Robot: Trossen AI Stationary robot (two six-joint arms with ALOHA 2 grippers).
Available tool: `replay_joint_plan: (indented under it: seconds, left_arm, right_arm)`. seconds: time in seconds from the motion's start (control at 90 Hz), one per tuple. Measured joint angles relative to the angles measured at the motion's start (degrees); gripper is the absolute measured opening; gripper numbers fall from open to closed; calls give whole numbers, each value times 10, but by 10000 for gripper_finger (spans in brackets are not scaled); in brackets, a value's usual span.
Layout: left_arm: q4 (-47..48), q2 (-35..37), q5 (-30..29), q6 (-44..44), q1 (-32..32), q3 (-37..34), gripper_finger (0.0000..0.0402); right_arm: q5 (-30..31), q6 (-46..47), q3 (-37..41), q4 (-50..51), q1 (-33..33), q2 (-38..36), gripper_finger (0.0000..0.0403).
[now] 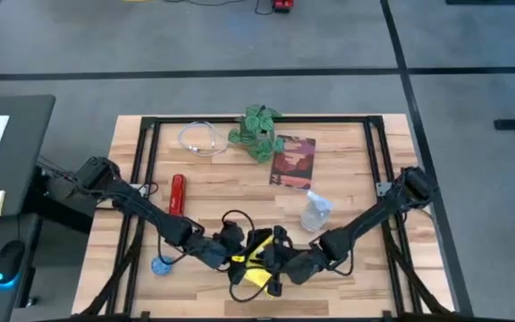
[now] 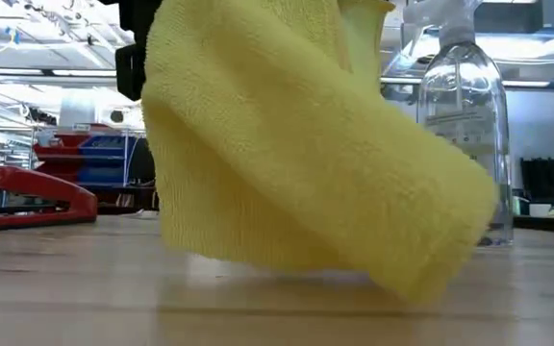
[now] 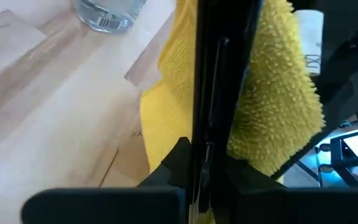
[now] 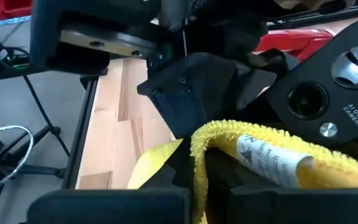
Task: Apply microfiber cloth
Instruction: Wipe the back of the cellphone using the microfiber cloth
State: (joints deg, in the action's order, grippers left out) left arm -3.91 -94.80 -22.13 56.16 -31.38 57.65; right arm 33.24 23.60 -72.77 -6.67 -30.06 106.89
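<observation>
Microfiber cloth [image 2: 306,163] hangs over wooden table [image 2: 65,298].

In the low view the microfiber cloth [image 2: 296,154] fills the middle, hiding whatever grips it; its top runs off the picture. The spray bottle [image 2: 460,115] stands partly behind it. From above, both grippers crowd together and their fingers are too small to tell apart.

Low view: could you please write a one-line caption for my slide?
Yellow microfiber cloth hanging just above the wooden table, spray bottle behind it.
</observation>
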Motion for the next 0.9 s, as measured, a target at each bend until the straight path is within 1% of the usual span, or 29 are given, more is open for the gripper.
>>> replay_joint_plan:
  seconds: [0.111,0.278,0.356,0.444,0.589,0.644,0.789,0.9]
  left_arm:
    - [1,0,0,0,1,0,7]
    - [3,-2,6,0,2,0,7]
    - [5,-2,9,2,1,0,7]
    - [5,-2,9,0,1,0,7]
    - [0,0,14,-2,-2,0,7]
    - [1,1,13,-2,-3,0,7]
    - [8,1,9,0,-3,0,7]
    - [8,-1,9,2,-2,0,7]
  right_arm:
    - [1,2,-1,26,-4,0,0]
    - [19,61,-4,139,-21,-1,0]
    - [23,68,-3,153,-26,0,0]
    - [20,53,-1,127,-26,-2,0]
    - [7,-5,1,16,-11,-1,0]
    - [4,-14,1,-8,-1,0,0]
    - [-8,-14,1,-6,14,1,0]
    - [-20,-1,-4,42,14,-1,0]
